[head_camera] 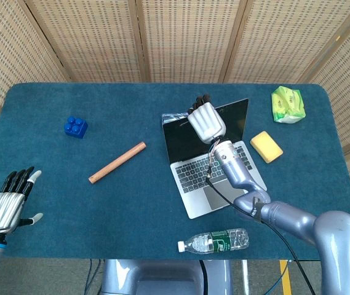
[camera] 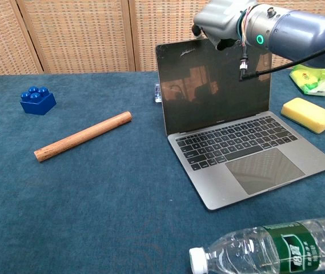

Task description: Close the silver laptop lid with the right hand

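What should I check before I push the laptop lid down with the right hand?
1. Right hand at the lid's top edge: ok, it sits over the top edge of the silver laptop; actual contact cannot tell.
2. Lid state: not ok yet, screen stands open and upright.
3. Keyboard deck free of objects: ok, nothing lies on it.
4. Cable from the wrist: not ok, it hangs in front of the screen and might get caught.
5. Yellow sponge and water bottle near the base: ok, both apart from the laptop.
6. Left hand: ok, open at the table's near left edge, far from the laptop.
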Tool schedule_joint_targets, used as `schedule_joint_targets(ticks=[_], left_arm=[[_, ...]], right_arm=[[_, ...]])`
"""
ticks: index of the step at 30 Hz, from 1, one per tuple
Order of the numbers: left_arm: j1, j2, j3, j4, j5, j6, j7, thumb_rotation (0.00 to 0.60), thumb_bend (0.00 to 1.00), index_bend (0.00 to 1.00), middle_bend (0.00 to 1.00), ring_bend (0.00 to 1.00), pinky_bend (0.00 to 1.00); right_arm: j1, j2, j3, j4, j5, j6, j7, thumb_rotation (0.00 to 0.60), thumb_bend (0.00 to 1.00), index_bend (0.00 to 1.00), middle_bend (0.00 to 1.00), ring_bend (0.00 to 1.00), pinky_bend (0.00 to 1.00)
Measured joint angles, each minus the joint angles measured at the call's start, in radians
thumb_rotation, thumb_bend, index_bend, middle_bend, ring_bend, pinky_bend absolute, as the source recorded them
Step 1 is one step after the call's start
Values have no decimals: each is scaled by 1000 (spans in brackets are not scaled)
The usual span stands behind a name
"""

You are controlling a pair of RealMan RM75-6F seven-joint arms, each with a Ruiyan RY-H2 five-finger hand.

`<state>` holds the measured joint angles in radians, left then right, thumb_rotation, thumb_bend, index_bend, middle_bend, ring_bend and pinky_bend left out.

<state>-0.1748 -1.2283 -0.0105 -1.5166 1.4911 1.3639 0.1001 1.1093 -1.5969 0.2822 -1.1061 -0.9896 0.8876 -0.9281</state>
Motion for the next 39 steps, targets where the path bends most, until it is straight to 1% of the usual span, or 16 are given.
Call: schedule_joint_targets(ticks=[8, 16, 28, 39], left_arm=[[1, 1, 3, -4, 5, 5, 2, 600, 78, 0, 0, 0, 0], [0, 1, 7, -8, 13, 7, 6, 600, 79, 0, 0, 0, 0], [1, 0, 12, -14, 23, 13, 16, 600, 79, 0, 0, 0, 0], [4, 4, 15, -21, 36, 24, 16, 600, 78, 0, 0, 0, 0]], right_arm=[[-5, 34, -11, -72, 85, 28, -94, 600, 1000, 402, 407, 241, 252], [-12, 70, -32, -130, 154, 63, -160, 600, 1000, 402, 407, 241, 257], [-23, 117, -52, -210, 198, 110, -186, 600, 1000, 402, 406, 241, 260], [-32, 133, -72, -282, 210, 156, -192, 600, 1000, 402, 406, 241, 267]])
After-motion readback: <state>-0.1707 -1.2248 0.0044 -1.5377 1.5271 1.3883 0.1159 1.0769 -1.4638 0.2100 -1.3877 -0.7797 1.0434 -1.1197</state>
